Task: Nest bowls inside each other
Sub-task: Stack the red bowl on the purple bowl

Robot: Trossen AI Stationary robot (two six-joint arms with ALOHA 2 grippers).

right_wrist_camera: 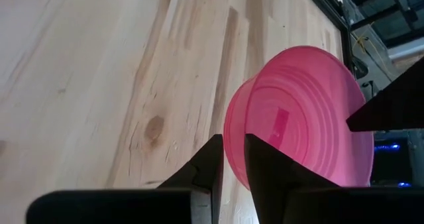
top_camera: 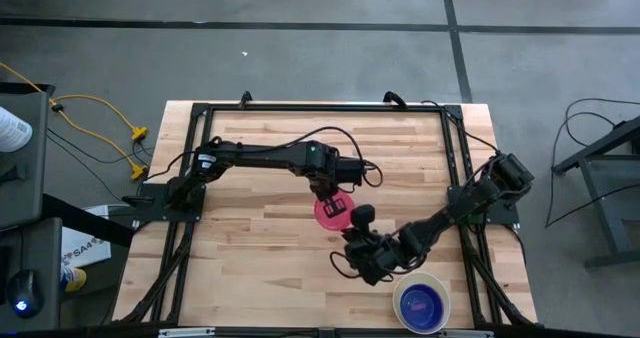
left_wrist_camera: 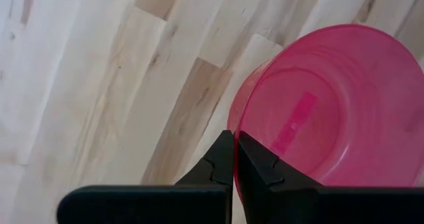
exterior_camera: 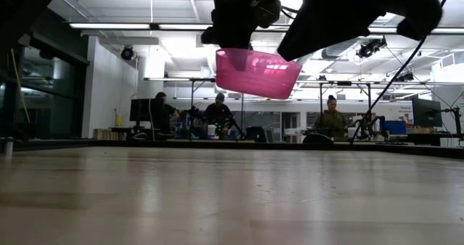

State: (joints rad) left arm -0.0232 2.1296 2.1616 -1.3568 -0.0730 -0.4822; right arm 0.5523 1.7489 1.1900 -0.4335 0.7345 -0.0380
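A pinkish-red bowl (top_camera: pixel 331 214) (exterior_camera: pixel 257 75) hangs in the air over the middle of the wooden table, mouth up and slightly tilted. My left gripper (top_camera: pixel 328 192) (left_wrist_camera: pixel 235 144) is shut on its far-left rim. My right gripper (top_camera: pixel 358 220) (right_wrist_camera: pixel 233 151) comes from the near right and is part open over the opposite rim. Near the table's front right corner, a white bowl (top_camera: pixel 399 295) rests on its base with a blue bowl (top_camera: pixel 422 305) sitting inside it. My left gripper pinches the bowl's rim (left_wrist_camera: pixel 233 121), one finger inside the bowl and one outside. The fingers point steeply down from above. The bowl hangs clear of the table. My right gripper has the bowl's rim and upper wall (right_wrist_camera: pixel 232 134) between its two fingers, one inside and one outside. It comes slanting down from the table's near right side. The bowl stays lifted clear, mouth up.
Black frame rails (top_camera: pixel 455 158) run along the table's edges. Bare wood lies to the near left (top_camera: pixel 240 268). In the low view, people sit at desks (exterior_camera: pixel 217 114) in the room behind the table.
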